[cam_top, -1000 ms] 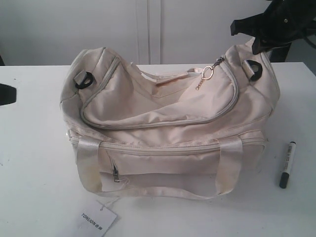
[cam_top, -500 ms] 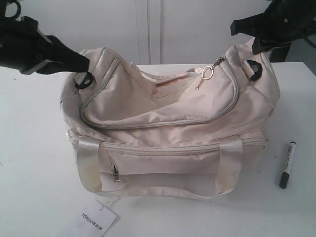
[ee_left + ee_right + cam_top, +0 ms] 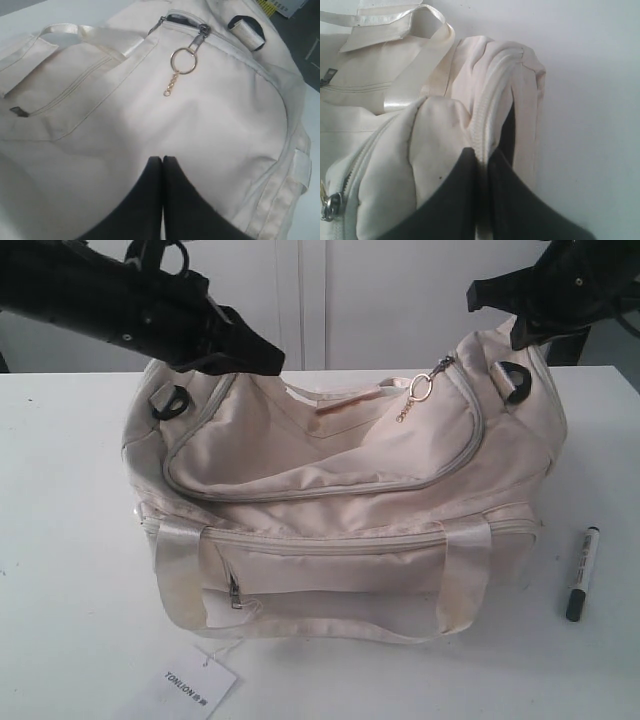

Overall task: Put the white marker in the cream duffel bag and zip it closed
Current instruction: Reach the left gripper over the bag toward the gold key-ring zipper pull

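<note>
**Cream duffel slumping on a white bench**

White and matte, the bench (image 3: 60,570) is carrying everything, with a pale wall (image 3: 380,300) marked by vertical seams standing behind. The cream duffel bag (image 3: 340,490) is sagging softly. Its satin handle straps (image 3: 465,580) are shining, and its curved top zip is running up to a gold ring pull (image 3: 183,60) with a short chain dangling. The left fingers (image 3: 161,172) are pressing together on nothing, hovering over the bag's fabric with the ring pull lying ahead of their tips. The right fingers (image 3: 487,167) are clamping the bag's raised end seam, near a black D-ring (image 3: 515,380). The white marker (image 3: 581,573) is lying flat on the bench beside the bag's end, on the right fingers' side and well apart from both pairs. A paper tag (image 3: 195,680) is resting by the bag's front, far from either pair of fingers.
</note>
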`<state>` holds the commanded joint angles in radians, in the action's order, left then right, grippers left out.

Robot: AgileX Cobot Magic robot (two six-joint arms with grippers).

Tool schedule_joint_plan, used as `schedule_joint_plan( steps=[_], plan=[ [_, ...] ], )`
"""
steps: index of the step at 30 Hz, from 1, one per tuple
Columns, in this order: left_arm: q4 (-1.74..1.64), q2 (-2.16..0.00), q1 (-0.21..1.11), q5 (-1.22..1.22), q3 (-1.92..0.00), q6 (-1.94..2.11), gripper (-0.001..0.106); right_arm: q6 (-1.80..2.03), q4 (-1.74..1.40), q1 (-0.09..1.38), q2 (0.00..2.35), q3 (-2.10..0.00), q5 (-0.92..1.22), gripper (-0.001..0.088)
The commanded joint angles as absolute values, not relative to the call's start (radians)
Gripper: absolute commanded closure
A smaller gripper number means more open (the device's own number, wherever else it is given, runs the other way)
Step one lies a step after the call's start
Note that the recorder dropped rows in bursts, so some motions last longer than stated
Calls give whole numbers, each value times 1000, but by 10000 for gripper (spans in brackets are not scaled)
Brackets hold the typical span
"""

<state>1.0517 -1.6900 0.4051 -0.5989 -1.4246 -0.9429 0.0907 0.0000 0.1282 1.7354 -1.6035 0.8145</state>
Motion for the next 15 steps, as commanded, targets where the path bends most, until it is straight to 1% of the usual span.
schedule_joint_plan(
  steps=[6,15],
  plan=[
    [1133,-1786,431,-601,-1511,-1010,1053,91,0,128,1735,-1603,814,868],
    [1165,-1904,433,-685,-1633,-1052,1053,91,0,128,1735,-1603,812,868]
  ],
)
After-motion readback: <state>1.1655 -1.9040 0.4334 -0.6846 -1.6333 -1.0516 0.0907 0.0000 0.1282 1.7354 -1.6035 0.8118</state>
